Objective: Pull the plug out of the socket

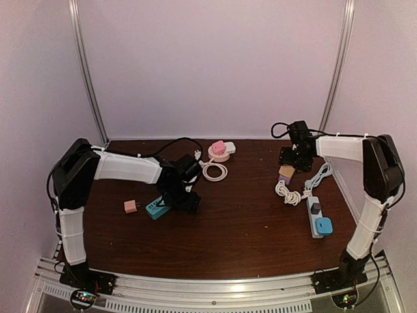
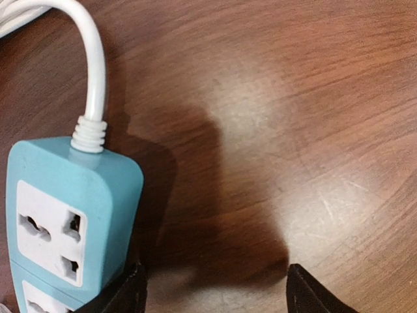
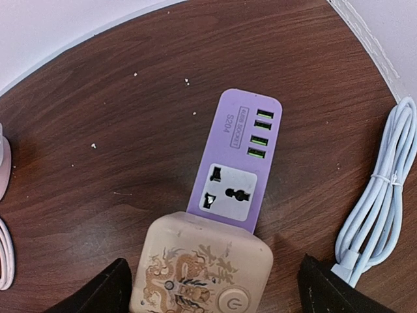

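My right gripper [image 3: 212, 297] is spread wide and has hold of nothing. Its two dark fingers [image 3: 104, 290] sit low in the wrist view, one on each side of the beige plug [image 3: 202, 267], with a sliver of table [image 3: 98, 130] showing between each finger and the plug's sides. The plug is a rounded block with a dragon pattern and a round power button on its face. It is seated in the near end of the purple socket strip [image 3: 241, 163], which lies flat and angles away from me. One universal outlet and a row of four green USB ports are uncovered beyond the plug. A bundled pale blue cable [image 3: 384, 195] lies just to the right of the strip, apart from it.

My left gripper [image 2: 215, 297] is also open and empty, with only bare wood between its fingers [image 2: 120, 297]. The finger on the left of that view is right up against the side of the teal power strip [image 2: 65, 215], though I cannot tell whether they touch. The outlets I can see on that strip are unoccupied, and its white cord [image 2: 94, 72] runs off the far end.

From the top camera the two arms are well apart, left and right of the table. A small pink adapter [image 1: 131, 206] lies left of the teal strip, and a grey strip [image 1: 313, 218] carrying a blue plug [image 1: 323, 225] lies toward the near right.
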